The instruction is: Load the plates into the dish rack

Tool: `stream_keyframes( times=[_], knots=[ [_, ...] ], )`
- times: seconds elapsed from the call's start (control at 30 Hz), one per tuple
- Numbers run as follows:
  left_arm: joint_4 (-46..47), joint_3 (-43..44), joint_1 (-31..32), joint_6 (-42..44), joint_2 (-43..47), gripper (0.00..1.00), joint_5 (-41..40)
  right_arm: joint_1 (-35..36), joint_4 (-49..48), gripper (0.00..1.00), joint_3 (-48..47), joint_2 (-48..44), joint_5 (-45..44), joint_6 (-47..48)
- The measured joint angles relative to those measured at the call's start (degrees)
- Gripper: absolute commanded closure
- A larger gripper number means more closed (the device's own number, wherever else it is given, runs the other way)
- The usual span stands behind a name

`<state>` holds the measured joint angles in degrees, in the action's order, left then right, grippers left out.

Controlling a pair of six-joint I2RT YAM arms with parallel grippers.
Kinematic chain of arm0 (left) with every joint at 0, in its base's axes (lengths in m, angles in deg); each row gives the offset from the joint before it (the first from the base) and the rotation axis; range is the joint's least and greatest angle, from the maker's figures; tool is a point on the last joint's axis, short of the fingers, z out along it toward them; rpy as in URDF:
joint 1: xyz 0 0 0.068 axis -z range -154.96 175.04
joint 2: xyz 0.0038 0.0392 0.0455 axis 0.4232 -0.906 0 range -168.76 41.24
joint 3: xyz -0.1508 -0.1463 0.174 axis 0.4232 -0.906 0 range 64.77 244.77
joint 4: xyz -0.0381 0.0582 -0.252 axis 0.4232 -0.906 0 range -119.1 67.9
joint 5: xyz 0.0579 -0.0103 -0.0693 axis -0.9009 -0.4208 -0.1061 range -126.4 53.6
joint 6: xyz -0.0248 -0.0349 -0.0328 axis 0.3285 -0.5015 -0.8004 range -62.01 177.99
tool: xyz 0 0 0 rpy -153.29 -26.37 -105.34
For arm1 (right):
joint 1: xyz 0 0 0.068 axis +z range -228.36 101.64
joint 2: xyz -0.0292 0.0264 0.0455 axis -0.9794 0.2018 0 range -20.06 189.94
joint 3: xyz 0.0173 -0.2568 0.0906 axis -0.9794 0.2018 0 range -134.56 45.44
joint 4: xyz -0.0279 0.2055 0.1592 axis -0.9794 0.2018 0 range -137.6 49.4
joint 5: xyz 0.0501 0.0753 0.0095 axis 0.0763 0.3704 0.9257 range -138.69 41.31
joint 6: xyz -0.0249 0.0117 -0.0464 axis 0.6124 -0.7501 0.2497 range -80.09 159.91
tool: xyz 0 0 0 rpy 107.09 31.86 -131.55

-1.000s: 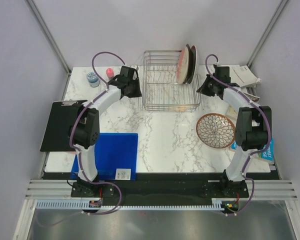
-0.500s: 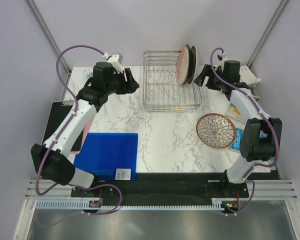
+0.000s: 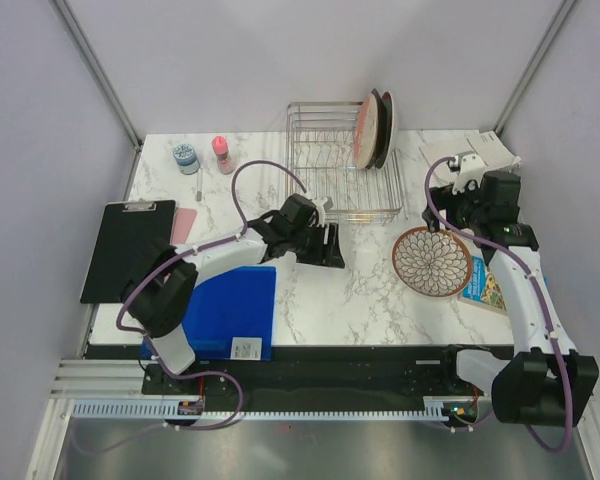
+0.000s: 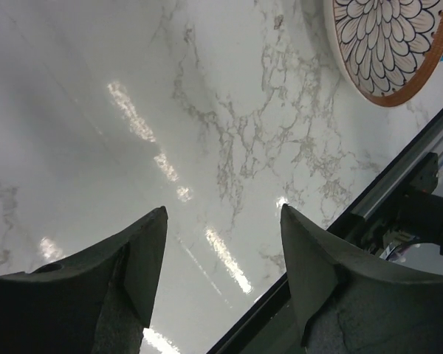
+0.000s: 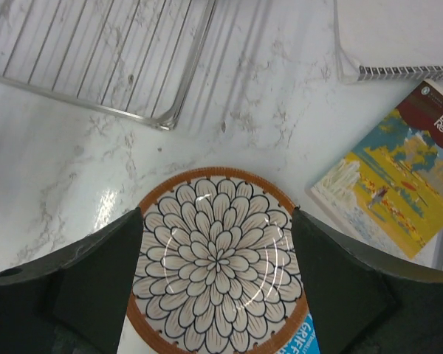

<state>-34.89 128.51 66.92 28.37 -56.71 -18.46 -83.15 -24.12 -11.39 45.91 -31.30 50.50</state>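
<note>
Plates first: white round plate w/ brown petal pattern and orange-brown rim (image 3: pixel 432 262) lies flat on white marble tabletop (image 3: pixel 360 290), right of centre, near the front right corner of rectangular silver wire dish rack (image 3: pixel 325 180) but not touching it. Other plates (image 3: pixel 372 130) stand on edge at rack's right end: pinkish-cream face shows, dark-rimmed one behind, exact count unclear. Right claw (image 5: pixel 215 217) hovers above petal plate, jaws spread wide, nothing held. Left claw (image 4: pixel 221 221) is low over tabletop centre, by rack's front edge, also wide apart & empty.
</note>
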Motion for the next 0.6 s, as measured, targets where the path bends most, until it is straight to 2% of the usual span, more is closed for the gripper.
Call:
stream_keyframes(
  times=[0.1,0.37,0.6],
  knots=[
    [3.54,1.18,2.38,-3.98,-2.86,0.3,-1.03,-0.13,2.1,0.12,2.64,-3.43,-1.22,2.45],
    [8.07,13.2,8.0,-16.5,-17.09,0.29,-3.26,-0.61,6.05,0.1,8.04,-11.43,-3.21,4.04],
    [10.36,19.28,10.34,-22.16,-24.48,0.28,-4.52,-1.53,7.91,0.1,8.72,-14.53,-3.82,3.58]
  ],
)
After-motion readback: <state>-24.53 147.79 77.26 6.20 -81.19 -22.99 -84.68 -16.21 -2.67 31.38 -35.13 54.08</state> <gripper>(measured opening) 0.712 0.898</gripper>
